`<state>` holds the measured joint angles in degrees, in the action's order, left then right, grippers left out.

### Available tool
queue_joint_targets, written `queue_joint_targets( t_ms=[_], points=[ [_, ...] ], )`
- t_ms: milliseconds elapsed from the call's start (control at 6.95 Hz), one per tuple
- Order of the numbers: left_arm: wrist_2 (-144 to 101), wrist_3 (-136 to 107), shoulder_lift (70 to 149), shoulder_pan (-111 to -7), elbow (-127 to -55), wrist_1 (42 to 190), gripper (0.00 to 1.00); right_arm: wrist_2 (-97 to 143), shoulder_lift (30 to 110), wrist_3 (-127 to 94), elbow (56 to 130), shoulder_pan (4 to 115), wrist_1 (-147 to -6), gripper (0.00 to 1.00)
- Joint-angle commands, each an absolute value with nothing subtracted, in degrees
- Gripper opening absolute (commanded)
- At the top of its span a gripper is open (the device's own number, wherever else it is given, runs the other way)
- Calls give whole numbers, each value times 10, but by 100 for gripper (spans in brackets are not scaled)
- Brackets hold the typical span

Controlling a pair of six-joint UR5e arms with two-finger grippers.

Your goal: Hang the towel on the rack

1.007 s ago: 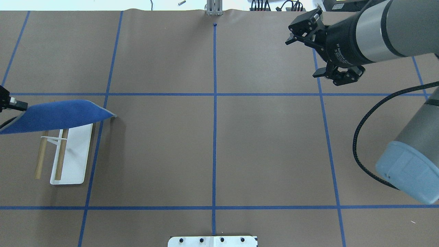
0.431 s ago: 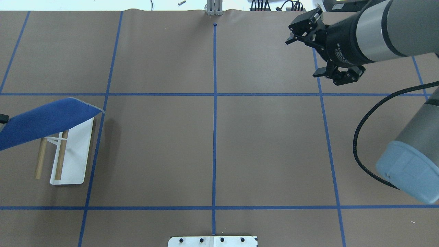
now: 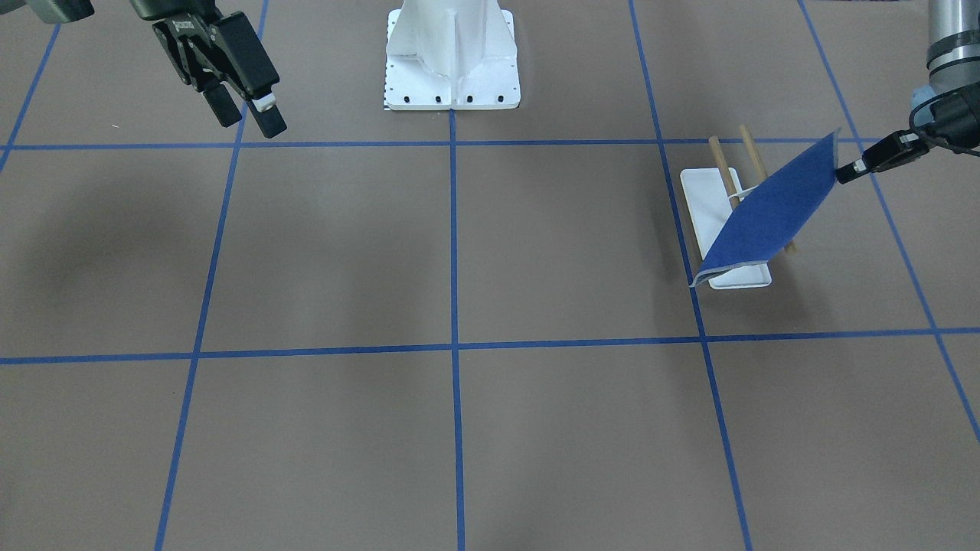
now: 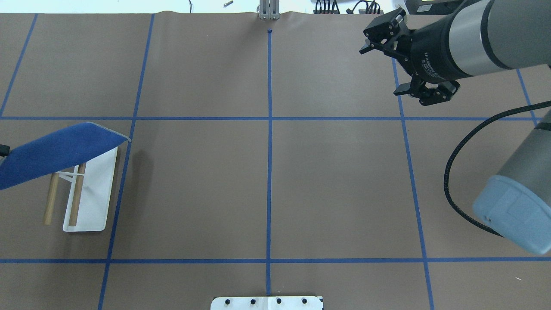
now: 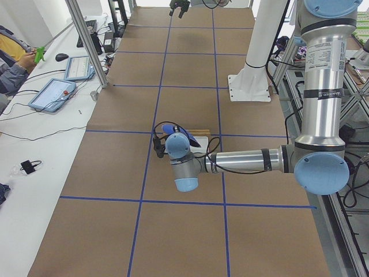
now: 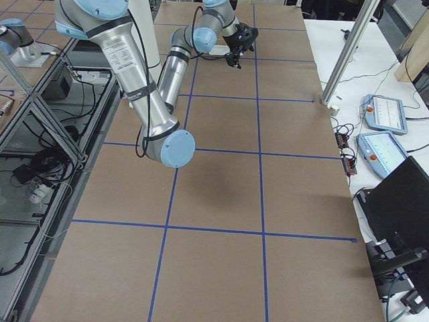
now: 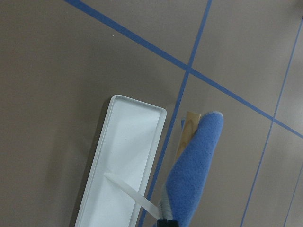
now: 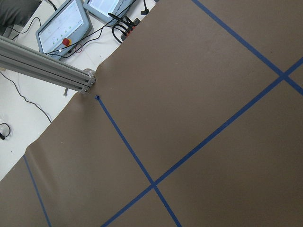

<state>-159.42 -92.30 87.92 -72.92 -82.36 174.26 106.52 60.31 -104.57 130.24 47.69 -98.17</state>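
Observation:
The deep-blue towel is held by one corner in my left gripper, which is shut on it at the table's left side. The towel slopes down over the far end of the rack, its pale-edged lower corner near the white base's end. I cannot tell whether it touches the two tan dowels. The left wrist view shows the towel edge-on beside the base and a dowel tip. My right gripper is open and empty, high over the far right.
The large white bolted pedestal stands at the robot's side in the middle. An aluminium post stands at the table's far edge. Blue tape lines grid the brown table. Tablets and cables lie beyond the far edge.
The towel has moved left and its far corner has lifted off the table, now over the rack's end. My left gripper has slid almost out of the overhead view. The right gripper shifted slightly.

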Motion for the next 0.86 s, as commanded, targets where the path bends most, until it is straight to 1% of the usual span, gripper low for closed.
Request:
queue_joint_targets(
  t_ms=[0,288,431,575,719],
  points=[
    [-1593,-923,879,-736,-822,1743,98,1065,605,-1028,1302,482,-983,100],
    [-1576,-924,879,-756,-822,1741,98,1065,611,-1022,1300,490,-983,100],
    [-1566,-922,880,-793,-821,1739,98,1073,620,-992,1298,506,-983,100],
    [-1535,-920,888,-823,-820,1736,98,1077,641,-952,1297,515,-983,100],
    [-1465,-919,889,-824,-818,1735,98,1081,669,-887,1296,525,-983,100]
  ],
)
